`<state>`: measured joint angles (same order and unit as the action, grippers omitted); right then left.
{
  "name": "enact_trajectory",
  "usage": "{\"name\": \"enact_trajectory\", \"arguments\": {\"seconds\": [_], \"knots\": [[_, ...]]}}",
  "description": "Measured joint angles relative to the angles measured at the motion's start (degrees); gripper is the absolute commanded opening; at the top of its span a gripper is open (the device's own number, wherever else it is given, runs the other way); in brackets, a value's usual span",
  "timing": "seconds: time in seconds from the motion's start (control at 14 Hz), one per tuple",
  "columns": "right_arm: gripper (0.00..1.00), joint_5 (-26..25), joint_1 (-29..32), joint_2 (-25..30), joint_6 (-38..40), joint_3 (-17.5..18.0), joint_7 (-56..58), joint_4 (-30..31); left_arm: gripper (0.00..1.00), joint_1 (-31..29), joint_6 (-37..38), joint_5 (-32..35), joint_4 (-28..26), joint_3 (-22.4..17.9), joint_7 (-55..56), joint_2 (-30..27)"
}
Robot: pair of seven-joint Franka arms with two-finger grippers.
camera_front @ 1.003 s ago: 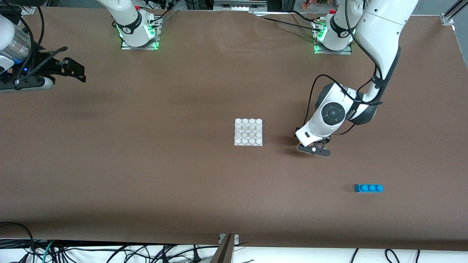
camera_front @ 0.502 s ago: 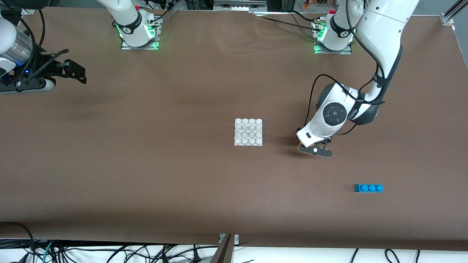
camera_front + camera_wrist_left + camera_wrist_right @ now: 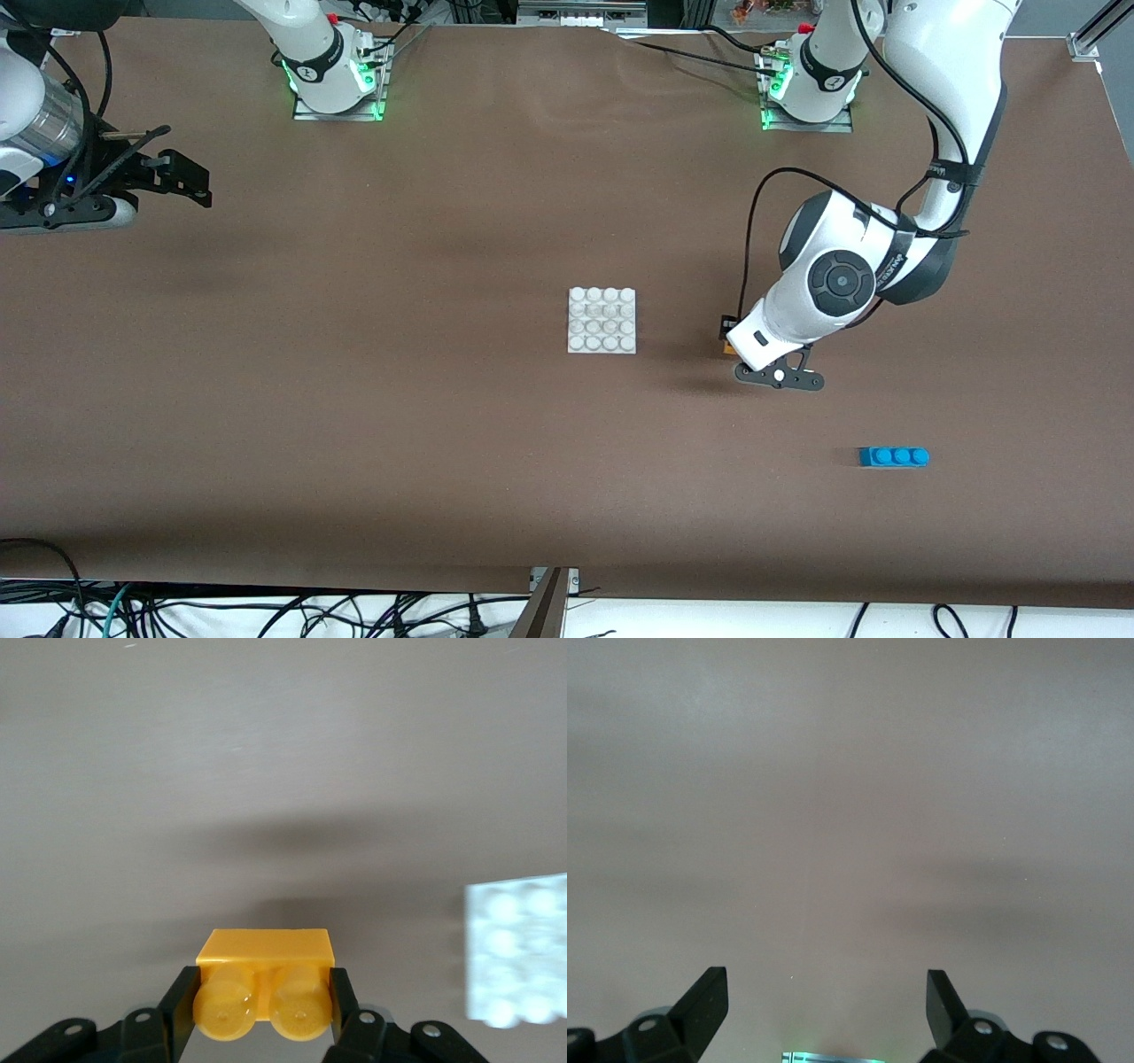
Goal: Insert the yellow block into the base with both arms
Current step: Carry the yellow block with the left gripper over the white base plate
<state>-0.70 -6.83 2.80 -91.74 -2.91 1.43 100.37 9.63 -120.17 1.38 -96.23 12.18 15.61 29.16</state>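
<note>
We find the left gripper (image 3: 262,997) clamped on the yellow block (image 3: 264,981), the base (image 3: 602,320) near beside it, the right gripper (image 3: 826,992) waiting, fingers spread.

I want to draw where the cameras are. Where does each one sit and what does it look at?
Front view: high across the table, facing both arms; shows the base, blue brick, right hand.
Left wrist view: on the left wrist, looking past the left hand gripping the yellow block.
Right wrist view: on the right wrist, looking past its open hand at bare table.
Shared: front and left wrist both show base and block.
</note>
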Motion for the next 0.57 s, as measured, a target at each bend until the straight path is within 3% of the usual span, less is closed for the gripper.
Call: {"name": "enact_trajectory", "arguments": {"seconds": [0.57], "knots": [[0.99,0.0,0.0,0.2,0.0,0.0,0.0,-0.4,0.26,11.9,0.0,-1.5,4.5,0.3,14.8,1.9]]}}
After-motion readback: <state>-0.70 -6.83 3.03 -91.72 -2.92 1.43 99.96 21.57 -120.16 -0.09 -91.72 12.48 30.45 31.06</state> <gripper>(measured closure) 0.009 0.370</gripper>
